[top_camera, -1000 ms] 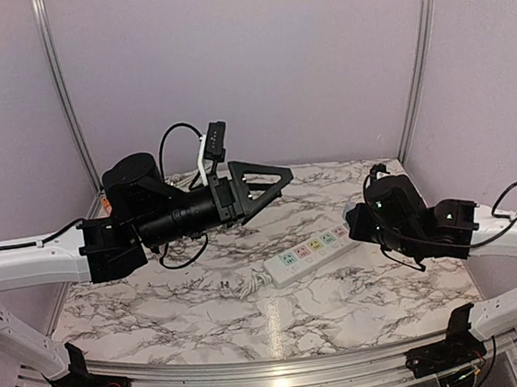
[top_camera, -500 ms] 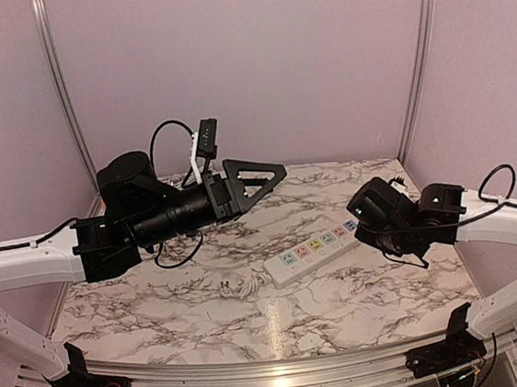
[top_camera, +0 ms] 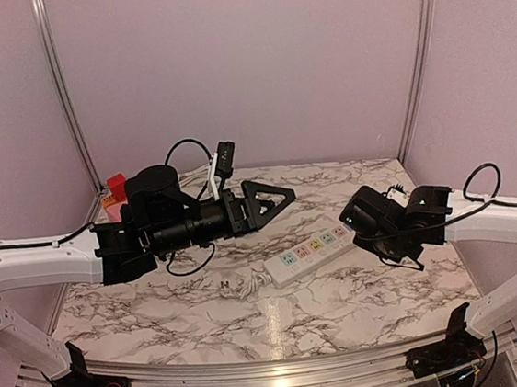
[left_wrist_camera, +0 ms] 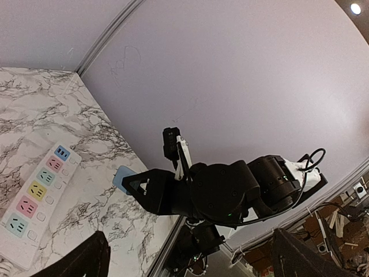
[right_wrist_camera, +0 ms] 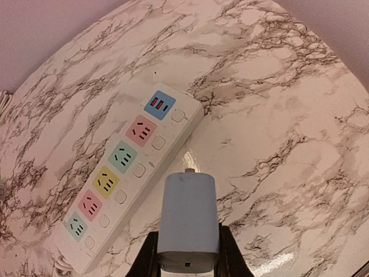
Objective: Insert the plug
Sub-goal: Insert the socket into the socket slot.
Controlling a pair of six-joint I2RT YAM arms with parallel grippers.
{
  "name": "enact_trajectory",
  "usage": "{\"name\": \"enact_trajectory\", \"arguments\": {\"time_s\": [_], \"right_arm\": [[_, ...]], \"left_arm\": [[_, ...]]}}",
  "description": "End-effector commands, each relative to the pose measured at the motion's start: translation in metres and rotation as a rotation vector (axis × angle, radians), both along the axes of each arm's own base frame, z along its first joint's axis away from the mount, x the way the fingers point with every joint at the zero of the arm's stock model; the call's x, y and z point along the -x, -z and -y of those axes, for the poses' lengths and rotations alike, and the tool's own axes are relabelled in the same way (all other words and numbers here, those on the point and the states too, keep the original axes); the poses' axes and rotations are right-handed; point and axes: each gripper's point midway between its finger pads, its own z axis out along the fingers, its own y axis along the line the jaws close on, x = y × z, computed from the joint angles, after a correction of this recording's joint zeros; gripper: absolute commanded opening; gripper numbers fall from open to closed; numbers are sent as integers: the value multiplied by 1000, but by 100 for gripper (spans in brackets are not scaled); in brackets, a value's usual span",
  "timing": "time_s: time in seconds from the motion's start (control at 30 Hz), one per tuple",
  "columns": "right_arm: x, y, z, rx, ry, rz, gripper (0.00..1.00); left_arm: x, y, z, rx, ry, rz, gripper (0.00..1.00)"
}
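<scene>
While right gripper (right_wrist_camera: 187, 255) clamps plug (right_wrist_camera: 188, 214), prongs (right_wrist_camera: 189, 171) mostly hidden, left gripper (top_camera: 278, 197) spread wide.

plug (right_wrist_camera: 188, 219) prongs: mostly hidden | power strip (left_wrist_camera: 34, 196) end: cropped

Worktop (top_camera: 362, 303): white marble pattern with grey-brown veins, glossy, catching a light reflection near the front edge.

Lying directly on it:
- Power strip (top_camera: 309, 250), white, lying flat and slantwise right of centre, its far end pointing toward the right rear. Showing six coloured faces in a row, running from blue at the far end through pink, green, yellow and red to green at the near end, each with a white button beside it.
- Cord (top_camera: 238, 288), white, bunching loosely at the strip's near-left end.
- Red block (top_camera: 115, 184) and orange piece (top_camera: 109, 201), sitting close together in the far left corner, partly hidden; shapes too small to tell.
</scene>
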Motion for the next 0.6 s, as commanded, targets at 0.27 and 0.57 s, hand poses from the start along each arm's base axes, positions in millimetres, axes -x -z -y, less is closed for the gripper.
{"name": "enact_trajectory", "arguments": {"time_s": [0.27, 0.57], "right_arm": [[-14, -32, -4, -149, 232, 66, 0], [-38, -29, -26, -357, 151, -37, 0]], "left_arm": [[-21, 37, -10, -78, -57, -46, 99], [-41, 65, -29, -160, -114, -81, 99]]}}
